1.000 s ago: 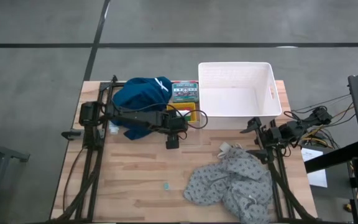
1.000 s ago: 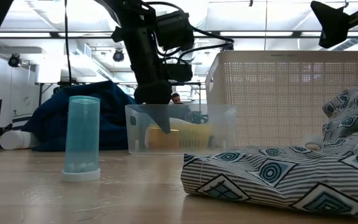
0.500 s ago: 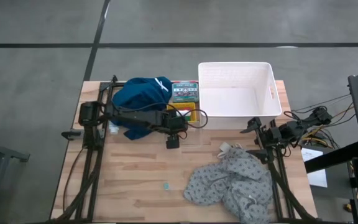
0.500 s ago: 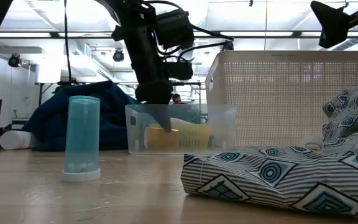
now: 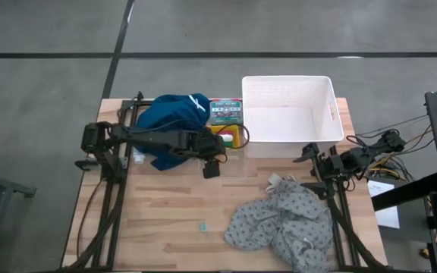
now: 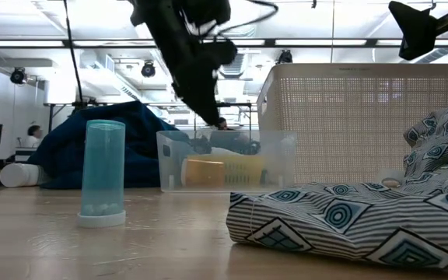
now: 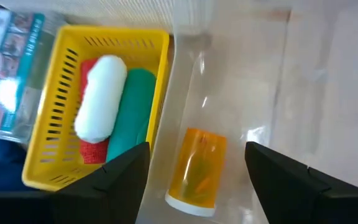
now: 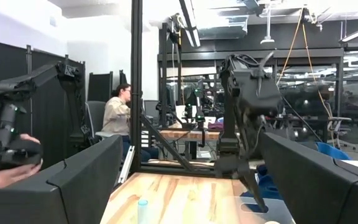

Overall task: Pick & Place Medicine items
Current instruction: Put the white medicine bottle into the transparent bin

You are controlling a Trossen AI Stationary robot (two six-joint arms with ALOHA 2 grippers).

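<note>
From above, the left gripper (image 5: 217,149) is hovering over the clear tray in front of the yellow basket (image 5: 230,136). Its wrist view is showing parted, empty fingers (image 7: 120,177) above an orange bottle (image 7: 199,168); tubes (image 7: 101,106) are lying in the basket. Right gripper (image 5: 315,161) is waiting wide open.

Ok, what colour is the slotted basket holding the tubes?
Yellow; the basket shows best in the left wrist view.

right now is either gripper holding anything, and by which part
Nothing is held. The left gripper hangs open above the clear tray, where an orange bottle lies untouched. The right gripper waits open at the table's right edge.
</note>
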